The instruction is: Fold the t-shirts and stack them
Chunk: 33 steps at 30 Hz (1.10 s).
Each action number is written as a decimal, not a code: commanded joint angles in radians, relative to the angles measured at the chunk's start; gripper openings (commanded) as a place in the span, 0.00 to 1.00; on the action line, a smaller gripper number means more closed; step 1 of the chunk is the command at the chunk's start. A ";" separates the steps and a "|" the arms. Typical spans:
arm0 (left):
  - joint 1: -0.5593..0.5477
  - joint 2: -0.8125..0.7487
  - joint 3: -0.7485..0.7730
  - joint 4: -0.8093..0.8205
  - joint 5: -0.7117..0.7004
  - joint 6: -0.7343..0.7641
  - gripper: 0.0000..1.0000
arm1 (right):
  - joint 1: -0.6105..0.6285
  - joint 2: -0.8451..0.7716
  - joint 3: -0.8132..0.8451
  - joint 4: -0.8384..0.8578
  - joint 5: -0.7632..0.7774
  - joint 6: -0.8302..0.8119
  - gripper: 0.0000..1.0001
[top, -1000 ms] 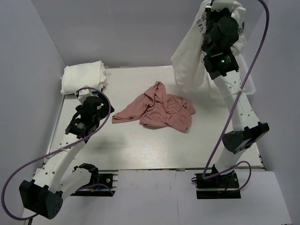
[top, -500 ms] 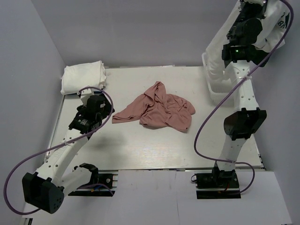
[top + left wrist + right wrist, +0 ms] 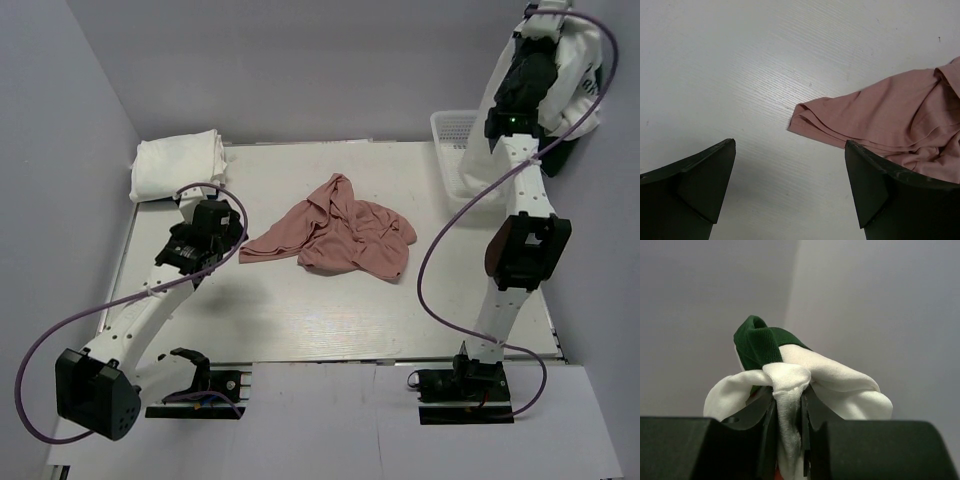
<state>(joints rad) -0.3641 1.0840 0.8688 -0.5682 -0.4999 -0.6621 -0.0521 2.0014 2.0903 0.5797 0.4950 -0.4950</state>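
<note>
Right hand pinches a green-collared white cotton tee aloft; left hand gapes empty beside crumpled dusty-pink tee.

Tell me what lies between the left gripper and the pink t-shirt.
Only bare white tabletop: in the left wrist view, the open left gripper hovers just short of the nearest corner of the pink t-shirt.

Light was soft and even, falling from above. On the table the left arm cast only a faint, blurred shadow. The top view was sharp throughout. From the left wrist the table grain was crisp, while the left gripper was dark and underexposed. From the right wrist the white tee was bright and sharp, and the right gripper was featureless black.
</note>
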 commanded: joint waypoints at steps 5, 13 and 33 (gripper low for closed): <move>-0.003 0.030 0.070 -0.012 -0.008 0.007 1.00 | -0.006 -0.007 -0.263 0.035 0.003 0.359 0.00; -0.003 0.077 0.131 -0.059 0.014 0.007 1.00 | -0.054 0.081 -0.383 -0.246 -0.027 0.725 0.11; -0.001 0.045 0.207 -0.144 0.277 0.068 1.00 | 0.050 -0.323 -0.377 -0.648 -0.459 0.501 0.90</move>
<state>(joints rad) -0.3622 1.1942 1.0725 -0.7391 -0.3443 -0.6270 -0.0658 1.6783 1.6867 0.0639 0.1463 0.1204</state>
